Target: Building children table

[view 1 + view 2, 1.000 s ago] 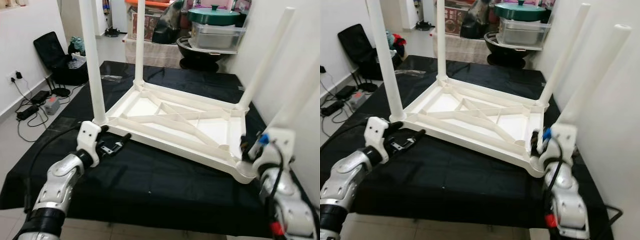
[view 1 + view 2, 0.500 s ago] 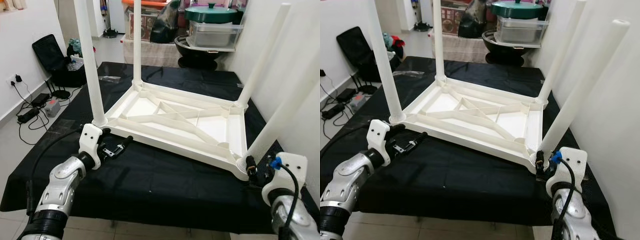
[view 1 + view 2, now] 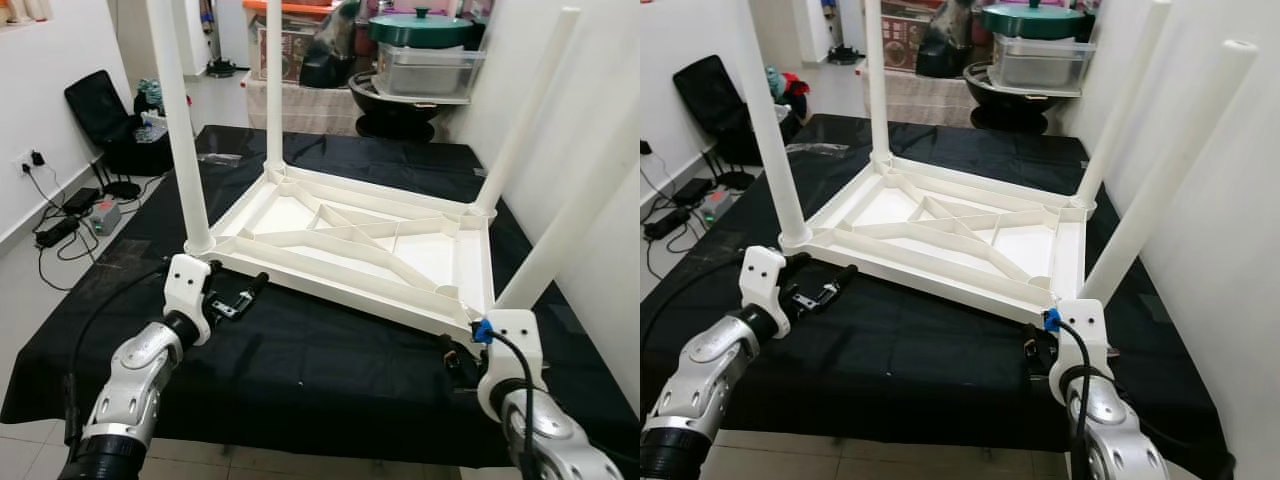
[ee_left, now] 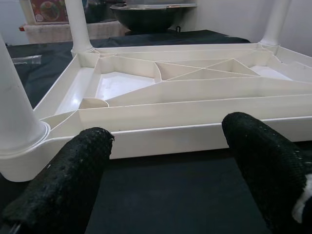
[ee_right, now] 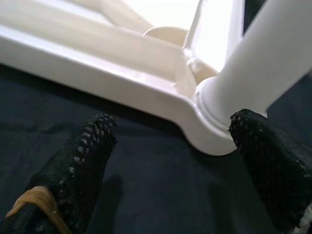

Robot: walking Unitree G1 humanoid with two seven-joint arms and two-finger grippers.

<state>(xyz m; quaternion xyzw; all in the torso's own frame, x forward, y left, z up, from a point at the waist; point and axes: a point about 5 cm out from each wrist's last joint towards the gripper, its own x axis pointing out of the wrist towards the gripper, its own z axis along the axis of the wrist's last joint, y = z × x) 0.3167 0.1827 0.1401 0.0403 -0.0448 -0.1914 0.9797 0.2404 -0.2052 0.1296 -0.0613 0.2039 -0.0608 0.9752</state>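
White children's table (image 3: pixel 370 250) lies upside down on the black cloth (image 3: pixel 300 360), four legs up, tops of the two left legs cut off by the frame edge. Left gripper (image 3: pixel 238 295) sits just off the near-left corner, fingers spread and empty; right gripper (image 3: pixel 1035 350) is just short of the near-right corner leg (image 5: pixel 253 73), fingers apart, holding nothing. Right fingertips are mostly hidden behind its wrist in the head views.
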